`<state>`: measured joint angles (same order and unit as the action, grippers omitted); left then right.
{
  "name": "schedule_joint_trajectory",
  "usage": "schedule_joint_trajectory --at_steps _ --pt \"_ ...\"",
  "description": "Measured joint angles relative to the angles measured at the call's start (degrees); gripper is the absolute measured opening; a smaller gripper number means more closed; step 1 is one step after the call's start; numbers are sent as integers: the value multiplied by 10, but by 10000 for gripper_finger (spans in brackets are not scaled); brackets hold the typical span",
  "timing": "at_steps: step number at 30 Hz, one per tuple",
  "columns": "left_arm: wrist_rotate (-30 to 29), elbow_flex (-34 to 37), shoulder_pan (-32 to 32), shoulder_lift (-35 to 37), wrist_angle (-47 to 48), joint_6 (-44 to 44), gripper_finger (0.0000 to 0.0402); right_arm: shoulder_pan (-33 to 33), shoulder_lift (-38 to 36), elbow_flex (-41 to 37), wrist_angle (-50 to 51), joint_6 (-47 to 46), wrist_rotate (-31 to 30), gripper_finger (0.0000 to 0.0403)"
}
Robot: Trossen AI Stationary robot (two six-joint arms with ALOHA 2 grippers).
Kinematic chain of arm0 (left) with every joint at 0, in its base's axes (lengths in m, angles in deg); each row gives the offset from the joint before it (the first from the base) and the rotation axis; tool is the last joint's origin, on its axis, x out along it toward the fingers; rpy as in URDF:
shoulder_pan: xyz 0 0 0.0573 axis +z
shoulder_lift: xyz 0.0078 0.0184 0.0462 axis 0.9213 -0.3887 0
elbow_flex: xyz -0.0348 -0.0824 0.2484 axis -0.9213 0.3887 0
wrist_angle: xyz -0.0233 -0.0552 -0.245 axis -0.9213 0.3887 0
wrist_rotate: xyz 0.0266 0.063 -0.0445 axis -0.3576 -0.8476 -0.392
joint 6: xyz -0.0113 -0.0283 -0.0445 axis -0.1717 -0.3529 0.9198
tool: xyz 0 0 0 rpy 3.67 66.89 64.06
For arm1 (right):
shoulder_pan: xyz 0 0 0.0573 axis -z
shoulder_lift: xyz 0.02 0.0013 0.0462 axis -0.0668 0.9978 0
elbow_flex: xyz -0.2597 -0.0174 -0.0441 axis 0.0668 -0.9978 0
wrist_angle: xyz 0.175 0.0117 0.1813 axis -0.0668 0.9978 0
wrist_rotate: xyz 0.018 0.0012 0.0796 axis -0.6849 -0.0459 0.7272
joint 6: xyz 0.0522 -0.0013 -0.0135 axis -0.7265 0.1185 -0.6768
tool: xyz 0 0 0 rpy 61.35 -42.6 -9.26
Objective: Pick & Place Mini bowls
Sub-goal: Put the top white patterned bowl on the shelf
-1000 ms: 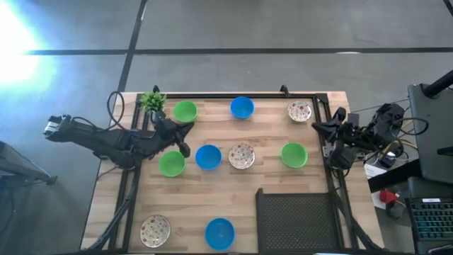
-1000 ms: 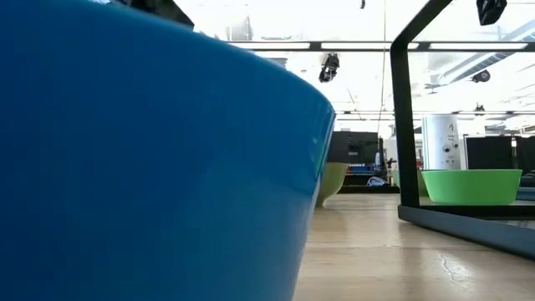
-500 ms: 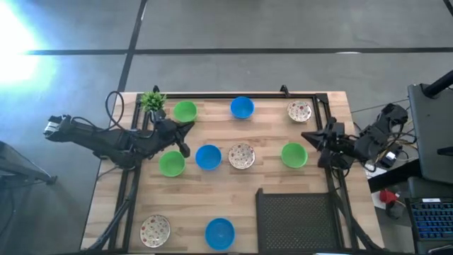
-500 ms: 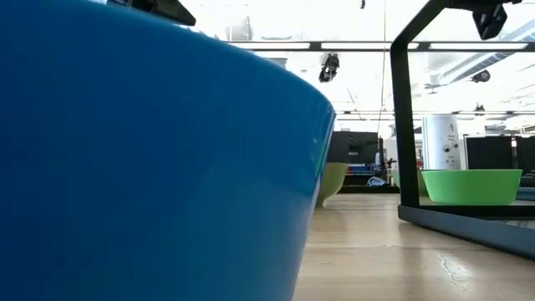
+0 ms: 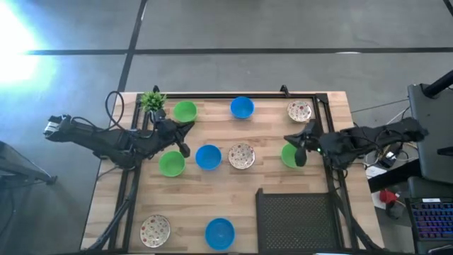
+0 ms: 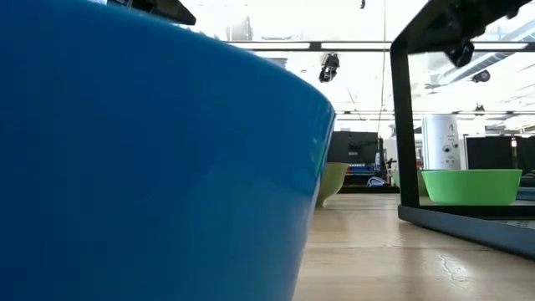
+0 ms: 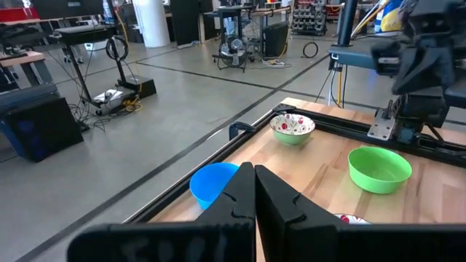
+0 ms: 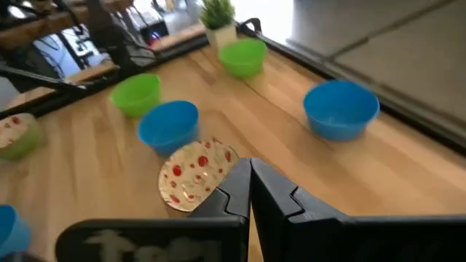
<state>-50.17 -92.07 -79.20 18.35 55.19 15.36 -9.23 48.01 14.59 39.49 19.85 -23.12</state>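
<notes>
Fingers pressed together and empty, the right gripper [image 5: 300, 151] hangs over the green bowl [image 5: 290, 154] at the table's right side, the bowl well below its tips, nearer this arm than the left gripper [image 5: 182, 147], also closed, well apart.

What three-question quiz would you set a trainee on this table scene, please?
1. True or false: the right end effector is over a blue bowl.
2. How many speckled bowls show from above?
3. Which bowl stands nearest the plant? A. green bowl B. blue bowl C. speckled bowl

Key: 1 false; 2 three; 3 A.
</notes>
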Motion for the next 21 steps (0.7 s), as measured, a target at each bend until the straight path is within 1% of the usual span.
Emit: schedule_joint_trajectory --at_steps 5,10,17,21 --pt "0 0 0 0 0 0 0 91 -1 0 2 -32 63 8" --pt "0 0 0 0 -1 0 0 166 6 0 5 -42 117 8" --pt "0 0 0 0 -3 1 0 288 54 0 24 -35 211 8" --pt "0 0 0 0 -3 1 0 358 92 0 35 -33 245 8"
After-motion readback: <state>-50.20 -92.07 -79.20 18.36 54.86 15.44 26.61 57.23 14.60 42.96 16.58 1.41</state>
